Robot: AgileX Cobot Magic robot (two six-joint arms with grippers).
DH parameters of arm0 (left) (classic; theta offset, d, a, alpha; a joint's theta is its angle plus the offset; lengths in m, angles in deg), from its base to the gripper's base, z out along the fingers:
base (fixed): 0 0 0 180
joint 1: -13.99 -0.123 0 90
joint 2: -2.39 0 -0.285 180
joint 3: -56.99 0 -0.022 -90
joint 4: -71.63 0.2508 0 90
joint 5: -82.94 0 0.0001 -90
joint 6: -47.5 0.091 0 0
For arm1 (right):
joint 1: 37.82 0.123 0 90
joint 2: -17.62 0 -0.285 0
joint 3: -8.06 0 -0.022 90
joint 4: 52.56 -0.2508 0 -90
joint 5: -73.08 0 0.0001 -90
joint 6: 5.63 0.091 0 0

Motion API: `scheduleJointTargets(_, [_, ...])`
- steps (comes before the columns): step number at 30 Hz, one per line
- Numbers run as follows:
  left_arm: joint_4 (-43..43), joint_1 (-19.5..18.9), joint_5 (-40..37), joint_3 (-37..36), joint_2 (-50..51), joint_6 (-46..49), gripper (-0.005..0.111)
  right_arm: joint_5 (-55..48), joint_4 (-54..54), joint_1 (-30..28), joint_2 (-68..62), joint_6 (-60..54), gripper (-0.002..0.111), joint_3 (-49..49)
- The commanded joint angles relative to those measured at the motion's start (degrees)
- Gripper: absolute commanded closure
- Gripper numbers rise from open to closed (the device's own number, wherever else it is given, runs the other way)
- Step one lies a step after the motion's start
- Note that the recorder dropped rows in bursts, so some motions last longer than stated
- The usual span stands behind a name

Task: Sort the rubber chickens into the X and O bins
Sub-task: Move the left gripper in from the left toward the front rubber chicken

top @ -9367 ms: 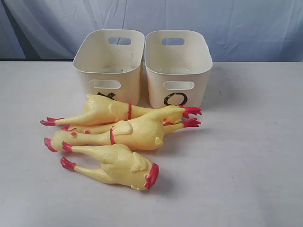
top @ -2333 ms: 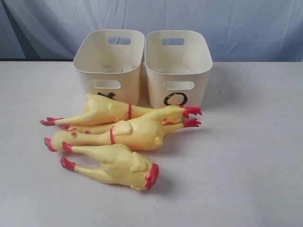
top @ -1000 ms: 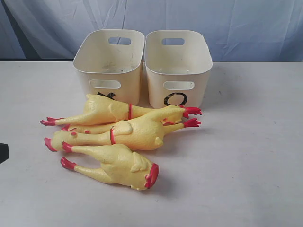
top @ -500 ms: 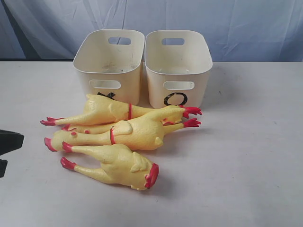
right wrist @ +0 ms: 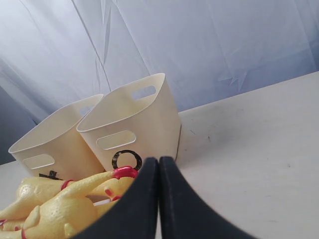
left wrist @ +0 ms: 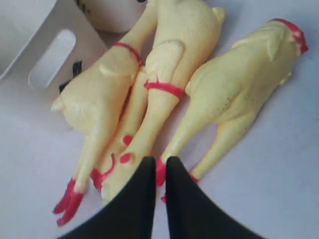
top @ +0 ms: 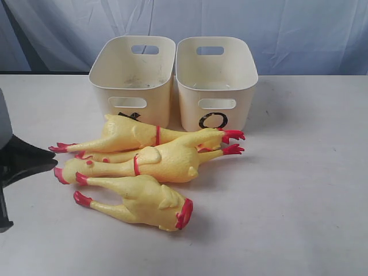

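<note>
The left gripper (left wrist: 160, 162) is slightly open and empty, its tips just beside the red feet of the rubber chickens (top: 164, 162). These lie piled on their sides in the middle of the surface (top: 299, 184), some feet toward its left edge, others toward its right. The right gripper (right wrist: 158, 160) is closed on nothing, facing the O bin. Beyond the pile, toward the far edge, the X bin (top: 133, 80) and O bin (top: 217, 83) stand side by side.
</note>
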Motion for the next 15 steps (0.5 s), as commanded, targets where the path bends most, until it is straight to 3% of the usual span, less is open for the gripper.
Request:
scheduleJointTargets(1, [-4.21, 3.75, 0.98, 0.26, 3.27, 10.43, 0.097, 0.28, 0.24, 0.19, 0.31, -0.05, 0.108, -0.08])
scheduleJointTargets(3, [-4.21, 7.86, 4.55, 0.26, 6.25, 10.43, 0.091, 0.28, 0.24, 0.19, 0.31, -0.05, 0.108, -0.08])
scheduleJointTargets(7, [-2.78, 15.24, 12.38, 0.26, 13.84, 10.43, 0.061, 0.40, 0.24, 0.19, 0.31, -0.05, 0.108, -0.08])
scheduleJointTargets(15, [1.61, 20.93, 26.28, 0.26, 23.16, 10.43, 0.051, 0.40, 0.24, 0.19, 0.31, -0.05, 0.108, -0.08])
